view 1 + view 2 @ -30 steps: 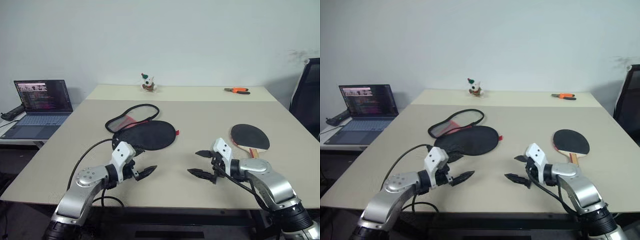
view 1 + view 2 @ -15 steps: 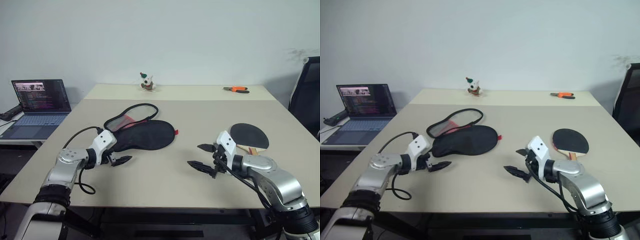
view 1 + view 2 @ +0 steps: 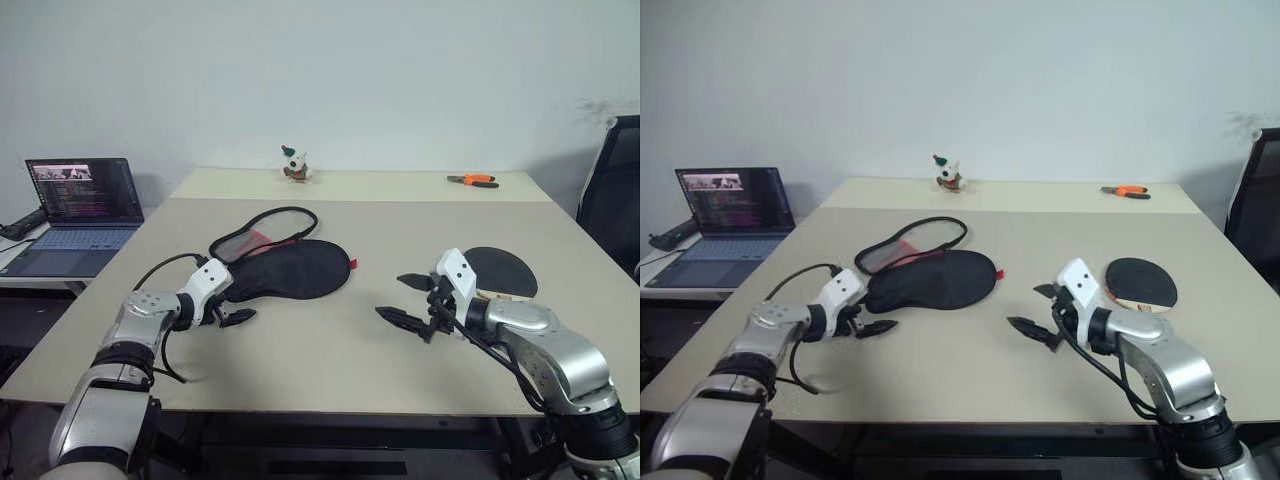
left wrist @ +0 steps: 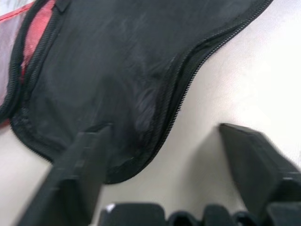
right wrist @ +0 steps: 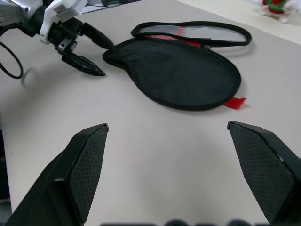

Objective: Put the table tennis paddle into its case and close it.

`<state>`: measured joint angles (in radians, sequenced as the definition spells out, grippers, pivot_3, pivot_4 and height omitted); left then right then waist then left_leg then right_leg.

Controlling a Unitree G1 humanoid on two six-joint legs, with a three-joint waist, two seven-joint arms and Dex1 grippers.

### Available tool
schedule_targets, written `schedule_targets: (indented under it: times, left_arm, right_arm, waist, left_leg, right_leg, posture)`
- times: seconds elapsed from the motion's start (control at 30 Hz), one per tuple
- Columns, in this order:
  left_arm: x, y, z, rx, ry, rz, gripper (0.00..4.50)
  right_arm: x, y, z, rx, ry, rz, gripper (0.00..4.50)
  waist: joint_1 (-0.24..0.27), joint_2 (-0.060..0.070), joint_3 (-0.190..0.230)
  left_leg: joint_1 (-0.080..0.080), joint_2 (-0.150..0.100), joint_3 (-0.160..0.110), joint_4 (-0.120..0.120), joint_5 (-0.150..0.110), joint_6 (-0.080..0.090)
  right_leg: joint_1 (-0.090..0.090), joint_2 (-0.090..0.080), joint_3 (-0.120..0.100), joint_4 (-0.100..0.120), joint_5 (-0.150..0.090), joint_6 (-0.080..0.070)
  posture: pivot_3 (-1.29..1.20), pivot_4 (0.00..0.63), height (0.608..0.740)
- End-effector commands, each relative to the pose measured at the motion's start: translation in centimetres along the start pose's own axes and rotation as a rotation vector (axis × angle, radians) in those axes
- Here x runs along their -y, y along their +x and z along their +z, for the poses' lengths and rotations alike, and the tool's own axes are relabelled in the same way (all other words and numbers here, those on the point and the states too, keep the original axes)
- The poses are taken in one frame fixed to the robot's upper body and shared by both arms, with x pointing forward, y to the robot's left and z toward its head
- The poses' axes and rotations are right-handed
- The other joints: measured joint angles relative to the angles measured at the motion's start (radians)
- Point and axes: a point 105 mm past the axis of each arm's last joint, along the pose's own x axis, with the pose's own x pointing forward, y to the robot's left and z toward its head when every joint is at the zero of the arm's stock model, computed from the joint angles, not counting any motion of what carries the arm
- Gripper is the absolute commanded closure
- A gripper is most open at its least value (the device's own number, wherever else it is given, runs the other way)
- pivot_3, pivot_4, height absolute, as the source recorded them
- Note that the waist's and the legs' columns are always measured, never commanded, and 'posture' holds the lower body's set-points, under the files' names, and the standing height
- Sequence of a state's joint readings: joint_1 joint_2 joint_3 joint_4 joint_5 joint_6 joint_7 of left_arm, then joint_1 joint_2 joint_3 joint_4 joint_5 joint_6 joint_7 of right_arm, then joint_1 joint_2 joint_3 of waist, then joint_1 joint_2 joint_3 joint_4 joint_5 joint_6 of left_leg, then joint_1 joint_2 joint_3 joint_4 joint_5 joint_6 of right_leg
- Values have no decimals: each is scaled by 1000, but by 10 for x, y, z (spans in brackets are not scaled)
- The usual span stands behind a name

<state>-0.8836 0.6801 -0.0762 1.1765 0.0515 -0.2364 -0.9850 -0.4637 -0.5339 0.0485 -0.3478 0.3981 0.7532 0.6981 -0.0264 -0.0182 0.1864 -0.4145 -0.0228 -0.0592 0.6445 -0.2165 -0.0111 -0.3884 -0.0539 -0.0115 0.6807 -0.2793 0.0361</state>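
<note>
Left eye view: pliers (image 3: 474, 180), toy (image 3: 293, 165), laptop (image 3: 72, 213) (far off); both pincers wide.

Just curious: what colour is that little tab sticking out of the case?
Red tab, clearest in the right wrist view.

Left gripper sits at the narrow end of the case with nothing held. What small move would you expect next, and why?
Probably the left gripper should ease forward and close on the near edge of the case. Its fingers are apart, one already over the black fabric by the zipper edge in the left wrist view. The case lies flat on the table, the table tennis paddle is still outside it, and the right gripper hangs open.
</note>
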Motion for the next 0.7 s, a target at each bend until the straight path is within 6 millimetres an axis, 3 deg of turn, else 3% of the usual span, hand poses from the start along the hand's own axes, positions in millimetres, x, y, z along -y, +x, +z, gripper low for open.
schedule_targets:
  times: [0.03,0.27,0.43,0.7]
  left_arm:
    - [-2,0,-8,-39,-3,22,1939]
    - [1,-1,-15,-51,-26,21,4429]
    - [7,7,-7,-3,-28,10,4469]
    - [69,55,44,159,-44,-120,4469]
  right_arm:
    - [7,-8,16,50,-40,-35,0]
    - [12,-11,18,54,-43,-52,0]
    - [14,-13,17,44,-47,-53,0]
    - [13,-25,3,-28,-45,-12,0]
  waist:
    - [0,0,0]
    - [-2,0,0]
    - [-3,0,0]
    - [40,0,0]
  left_leg:
    - [0,0,0,0,0,0]
    - [1,0,0,0,1,1]
    - [0,0,1,0,1,1]
    - [-1,-2,0,0,1,1]
  right_leg:
    - [0,0,0,0,0,0]
    - [0,0,0,0,0,0]
    - [0,0,1,0,0,0]
    - [1,-2,0,-1,0,1]
  posture:
    - [0,150,740]
    - [0,150,740]
    - [0,150,740]
    - [0,150,740]
